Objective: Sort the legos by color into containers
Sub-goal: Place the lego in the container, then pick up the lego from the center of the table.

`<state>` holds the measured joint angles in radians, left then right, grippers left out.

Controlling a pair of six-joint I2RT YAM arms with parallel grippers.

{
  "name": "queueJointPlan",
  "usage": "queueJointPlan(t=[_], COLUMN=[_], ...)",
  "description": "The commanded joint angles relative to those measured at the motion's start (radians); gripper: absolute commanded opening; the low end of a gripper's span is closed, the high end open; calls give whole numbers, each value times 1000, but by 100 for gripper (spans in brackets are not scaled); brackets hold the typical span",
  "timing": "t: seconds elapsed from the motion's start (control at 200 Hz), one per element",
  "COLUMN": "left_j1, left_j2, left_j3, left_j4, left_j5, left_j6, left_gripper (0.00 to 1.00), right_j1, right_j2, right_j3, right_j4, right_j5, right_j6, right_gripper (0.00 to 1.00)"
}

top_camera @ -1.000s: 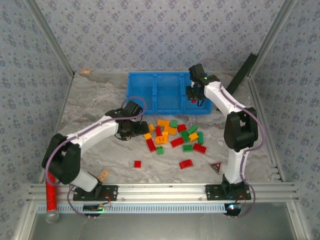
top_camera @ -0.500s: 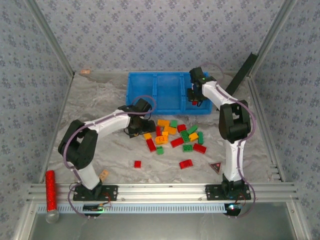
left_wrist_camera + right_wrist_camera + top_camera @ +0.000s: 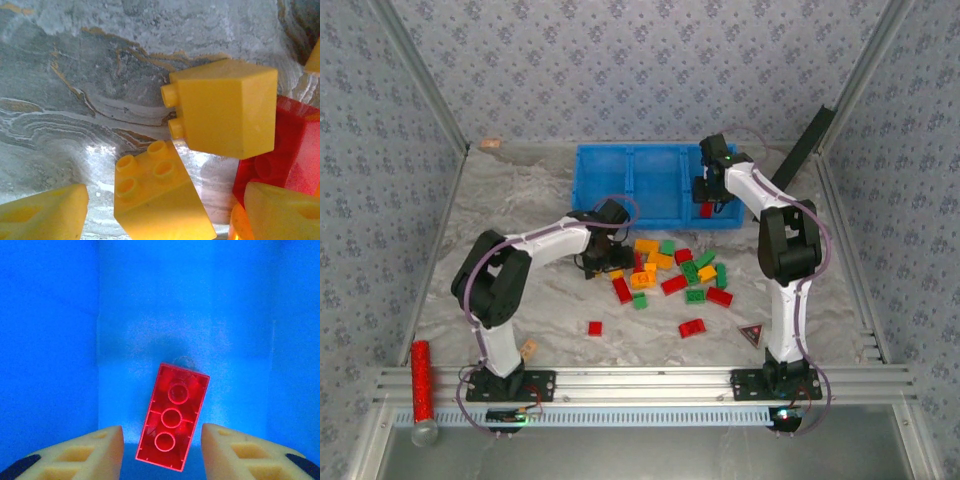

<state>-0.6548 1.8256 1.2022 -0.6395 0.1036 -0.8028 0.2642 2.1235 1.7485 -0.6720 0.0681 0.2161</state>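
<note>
The blue tray [image 3: 640, 158] with three compartments stands at the back. My right gripper [image 3: 708, 200] hangs open over the right compartment [image 3: 60, 340]. A red brick [image 3: 174, 416] lies there underside up between its fingers [image 3: 95, 450], with a gap on each side. Red, green and orange-yellow legos [image 3: 672, 270] lie piled mid-table. My left gripper [image 3: 608, 262] is at the pile's left edge, open, its fingertips [image 3: 50, 212] either side of a yellow sloped brick [image 3: 155, 195]. Another yellow brick [image 3: 225, 112] and a red one [image 3: 295, 155] lie just beyond.
Two red bricks [image 3: 594, 327] [image 3: 692, 327] lie apart in front of the pile. A black-and-red triangular piece [image 3: 752, 333] sits front right, and a red glittery cylinder [image 3: 420, 375] front left by the rail. A small tan piece [image 3: 528, 349] lies near the left base.
My left gripper has slid right along the table up to the pile's left edge, its elbow folding in. The right arm's elbow has swung in; its gripper stays over the right compartment.
</note>
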Motion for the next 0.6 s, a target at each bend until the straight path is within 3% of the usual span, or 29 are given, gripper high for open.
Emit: queueJointPlan(t=[0.0,0.39,0.595], left_j1=[-5,9,30], left_j2=[17,48,26], left_j3=[33,-1,-46], left_j4=[-34,-71,-72], left_j5=[-38,-39,-32], left_j6=[11,26,39], left_gripper=[78,61,40], right_j1=[-2,3,0], right_j2=[-78,-332,-440], right_j3=[-18,-208,-392], right_j4=[-1,-71,-97], right_j5=[-31,-37,-32], right_j6=[-11,26,68], right_gripper=[44,39,40])
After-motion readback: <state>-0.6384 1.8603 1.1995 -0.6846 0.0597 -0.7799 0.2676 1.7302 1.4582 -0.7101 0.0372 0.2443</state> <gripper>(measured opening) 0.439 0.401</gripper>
